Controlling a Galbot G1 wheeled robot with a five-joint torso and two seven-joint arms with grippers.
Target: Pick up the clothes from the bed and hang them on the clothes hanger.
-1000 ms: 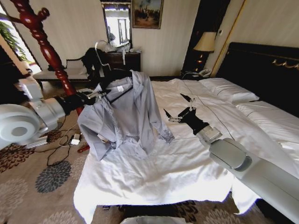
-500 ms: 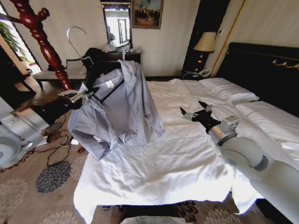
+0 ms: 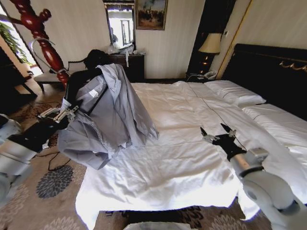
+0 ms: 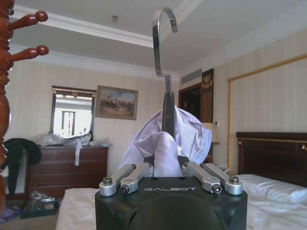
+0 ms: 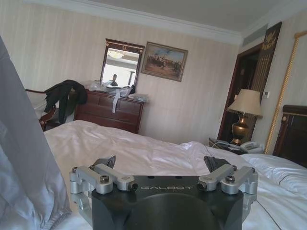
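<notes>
A: From the head view, where is the shirt?

B: The grey-blue shirt (image 3: 108,115) is draped over the black clothes hanger (image 3: 76,86) and held up at the bed's left edge. Its lower hem and one sleeve trail onto the white sheet of the bed (image 3: 182,158). The left gripper (image 3: 60,114) is clamped on the hanger's lower part, with cloth bunched around its fingers. The hanger's silver hook (image 3: 42,51) arcs up beside the red wooden coat stand (image 3: 41,36); I can't tell from this angle whether they touch.

A: And the right arm?

B: The right gripper (image 3: 218,135) hangs low over the middle of the bed, well apart from the shirt, fingers spread wide and holding nothing.

A: What does the left wrist view add?

B: The left gripper (image 4: 168,165) is closed around one end of the black hanger with a fold of shirt (image 4: 165,143) pinched in between. The silver hook (image 4: 160,40) stands upright above it, free in the air. The coat stand's (image 4: 7,72) pegs sit at the frame's edge, clear of the hook here.

A: The right wrist view?

B: The right gripper (image 5: 160,165) shows both black pads wide apart, nothing between them. White bed (image 5: 144,148) stretches ahead. A swath of the shirt (image 5: 24,158) hangs at one side. Behind are a dark dresser (image 5: 112,112) and a lamp (image 5: 244,108).
</notes>
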